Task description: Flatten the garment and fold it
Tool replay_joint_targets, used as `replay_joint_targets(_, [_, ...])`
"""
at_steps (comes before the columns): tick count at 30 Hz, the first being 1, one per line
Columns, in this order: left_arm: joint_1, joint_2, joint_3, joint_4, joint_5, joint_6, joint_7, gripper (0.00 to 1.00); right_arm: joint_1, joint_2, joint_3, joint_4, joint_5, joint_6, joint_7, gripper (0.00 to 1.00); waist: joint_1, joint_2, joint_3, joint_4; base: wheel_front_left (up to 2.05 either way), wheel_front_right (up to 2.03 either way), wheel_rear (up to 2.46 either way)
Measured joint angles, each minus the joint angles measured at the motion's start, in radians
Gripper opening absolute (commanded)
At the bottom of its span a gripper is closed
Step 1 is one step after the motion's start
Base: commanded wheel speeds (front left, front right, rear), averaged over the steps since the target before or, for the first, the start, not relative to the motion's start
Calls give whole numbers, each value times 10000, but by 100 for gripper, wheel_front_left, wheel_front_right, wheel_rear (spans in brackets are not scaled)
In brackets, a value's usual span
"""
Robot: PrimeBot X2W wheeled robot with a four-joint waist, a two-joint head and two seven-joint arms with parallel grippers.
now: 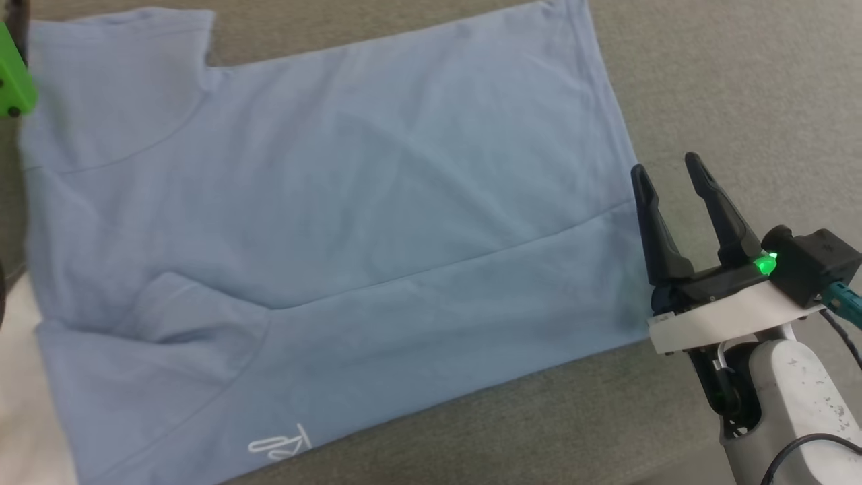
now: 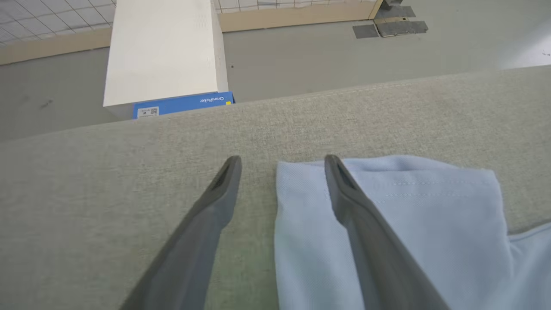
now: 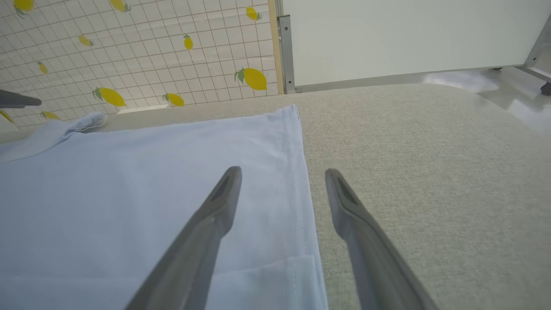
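The light blue garment (image 1: 323, 222) lies spread on the grey fabric surface (image 1: 727, 81), its near long side folded over the body, with a white script logo (image 1: 281, 442) near the bottom. My right gripper (image 1: 669, 166) stands open at the garment's hem on the right; in the right wrist view the hem edge (image 3: 301, 181) runs between its fingers, nothing held. My left gripper (image 2: 282, 160) is open over a sleeve (image 2: 409, 215); one finger (image 2: 348, 198) lies above the sleeve cloth and the other is over bare surface.
A green part of the left arm (image 1: 13, 81) shows at the head view's upper left. Beyond the surface's edge stand a white box with a blue end (image 2: 163, 60) and a tiled wall with lemon prints (image 3: 129, 51). Bare grey surface lies right of the garment.
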Motion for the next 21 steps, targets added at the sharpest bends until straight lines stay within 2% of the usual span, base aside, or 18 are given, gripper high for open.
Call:
replay_joint_targets(5, [-131,17,-23,242,-224,878,1419,100,-41,63,94,238,102,0,-159,100,-1,0,455,-494,0,0,0])
replay_joint_targets(10, [-392,364,-190,6,48,1709,2529,100,-200,125,119,343,107,0,-267,100,-2,0,758,-803,0,0,0])
replay_joint_targets(11, [-408,414,-205,-88,115,1824,2667,94,-221,125,125,345,109,0,-267,100,-2,0,792,-830,0,0,0])
replay_joint_targets(12, [-420,468,-249,-199,182,1908,2803,29,-239,117,142,347,109,0,-267,100,-2,0,823,-850,0,0,0])
replay_joint_targets(13, [-420,510,-280,-341,215,1937,2899,0,-261,100,167,349,111,0,-265,100,-2,0,842,-850,0,0,0])
replay_joint_targets(18, [-364,512,-385,-825,163,2004,3145,0,-1127,-236,242,362,86,0,125,100,-2,0,856,-733,0,0,0])
replay_joint_targets(21, [-365,499,-508,-1032,171,2000,3162,0,-2344,-447,374,481,67,0,949,100,-2,0,874,-619,0,0,0])
